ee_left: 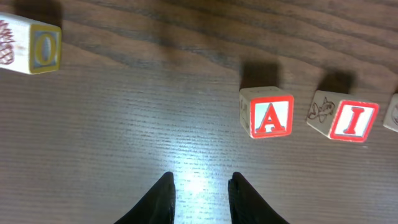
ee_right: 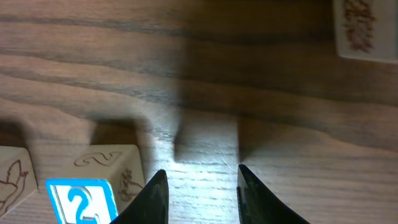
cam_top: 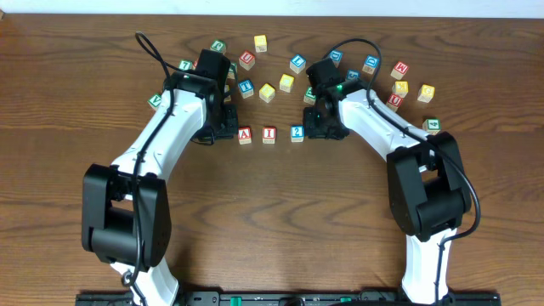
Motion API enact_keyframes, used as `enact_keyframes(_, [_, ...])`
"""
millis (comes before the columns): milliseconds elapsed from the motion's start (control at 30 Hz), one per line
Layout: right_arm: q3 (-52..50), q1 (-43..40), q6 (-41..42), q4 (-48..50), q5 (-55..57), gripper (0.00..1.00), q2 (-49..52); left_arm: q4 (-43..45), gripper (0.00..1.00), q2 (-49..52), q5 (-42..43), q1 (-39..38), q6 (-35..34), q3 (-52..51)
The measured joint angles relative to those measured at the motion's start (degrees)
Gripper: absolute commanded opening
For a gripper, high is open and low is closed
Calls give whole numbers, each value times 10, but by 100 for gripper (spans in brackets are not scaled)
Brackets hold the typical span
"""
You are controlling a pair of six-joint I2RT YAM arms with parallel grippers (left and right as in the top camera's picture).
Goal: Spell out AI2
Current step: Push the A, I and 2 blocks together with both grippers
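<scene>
Cubes stood in a row on the table: A cube, I cube, 2 cube, faces up, small gaps between them. Left gripper sat near the A cube's outer side, clear of it; fingers narrowly parted over bare wood, holding nothing. Right gripper sat just beside the 2 cube, contact not discernible; fingers narrow, nothing between. Other lettered cubes lay scattered beyond the row.
</scene>
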Motion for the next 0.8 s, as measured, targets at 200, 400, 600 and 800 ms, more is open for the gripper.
enact_keyframes(200, [-1, 3, 0, 9, -3, 31, 5, 19, 21, 24, 0, 0, -3, 0])
enact_keyframes(400, [-5, 4, 0, 13, -4, 32, 5, 26, 19, 57, 10, 0, -4, 0])
enact_keyframes(600, [-7, 4, 0, 13, -4, 33, 5, 42, 19, 81, 13, -6, -4, 0])
enact_keyframes(800, [-7, 4, 0, 13, -4, 33, 5, 80, 19, 81, 17, -29, -4, -2])
